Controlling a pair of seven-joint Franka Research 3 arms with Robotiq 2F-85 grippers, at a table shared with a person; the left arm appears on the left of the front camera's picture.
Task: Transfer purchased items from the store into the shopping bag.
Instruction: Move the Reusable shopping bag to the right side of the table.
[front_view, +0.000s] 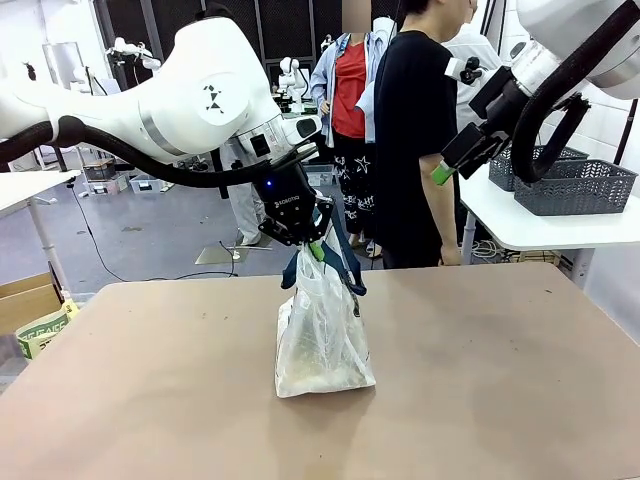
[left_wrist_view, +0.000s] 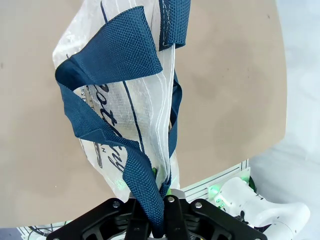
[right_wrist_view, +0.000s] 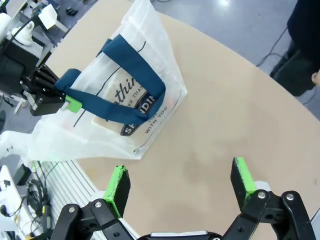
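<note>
front view: our left claw (front_view: 318, 243) is clamped on a strap (front_view: 340, 262) of the bag (front_view: 320, 340), which stands upright mid-worktop (front_view: 500, 380), directly below it. our right claw (front_view: 442, 172) hangs high, well apart, near a person.

left wrist view: we see the strap (left_wrist_view: 150, 200) pinched between the fingers, the bag (left_wrist_view: 125, 110) hanging straight ahead, its long axis in line with the claw.

right wrist view: our right claw (right_wrist_view: 181, 183) stands spread and empty; the bag (right_wrist_view: 125, 105) lies ahead and left. we judge the left arm the nearer.
</note>
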